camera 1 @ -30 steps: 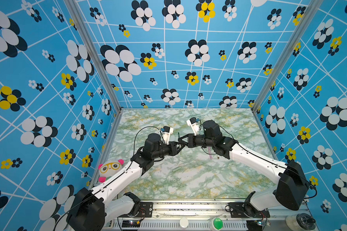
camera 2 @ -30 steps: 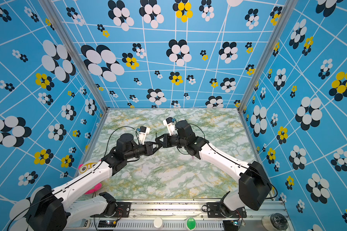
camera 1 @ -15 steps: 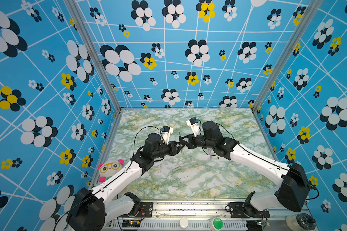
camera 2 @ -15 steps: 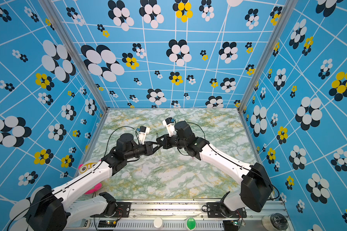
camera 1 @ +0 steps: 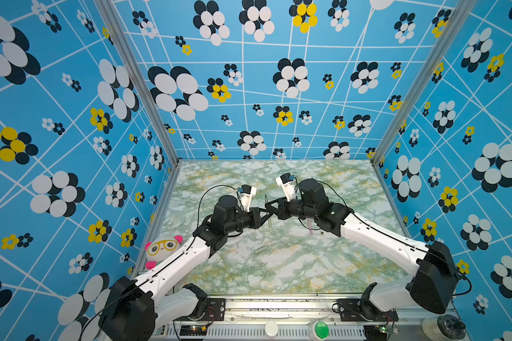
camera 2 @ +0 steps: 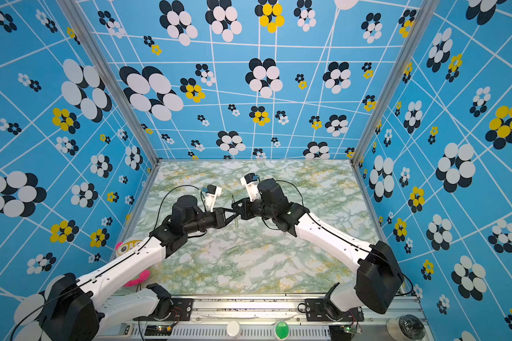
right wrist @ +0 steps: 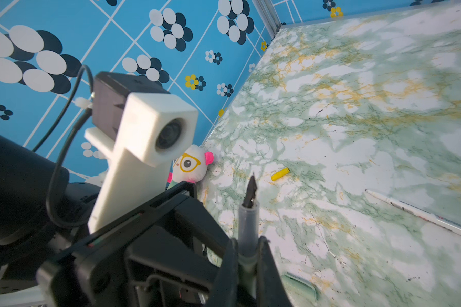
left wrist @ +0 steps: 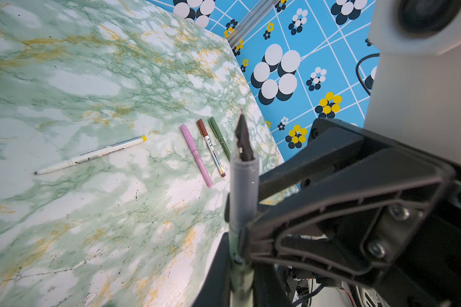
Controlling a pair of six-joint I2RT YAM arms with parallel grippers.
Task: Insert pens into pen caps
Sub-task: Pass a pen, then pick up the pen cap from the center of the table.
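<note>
The pale grey-green pen (camera 1: 267, 210) stands nearly upright above the middle of the table, uncapped, its dark tip up. My right gripper (right wrist: 246, 252) is shut on its barrel (right wrist: 248, 220). My left gripper (left wrist: 241, 265) is shut on the same pen (left wrist: 244, 186), just below the right fingers (left wrist: 253, 234). Both grippers meet there in both top views, left gripper (camera 1: 261, 214) and right gripper (camera 1: 272, 206). The pale grey-green cap (camera 1: 260, 250) lies on the table nearer the front. A yellow cap (right wrist: 280, 174) lies further left. An uncapped yellow-ended pen (left wrist: 91, 156) lies apart.
Pink (left wrist: 196, 155), brown-capped (left wrist: 210, 147) and dark green (left wrist: 218, 137) pens lie side by side right of the middle of the table, mostly hidden under the right arm in both top views. A panda plush toy (camera 1: 163, 248) sits against the left wall.
The left gripper has moved in slightly and shut on the pen that the right gripper holds. The right arm has barely moved.
</note>
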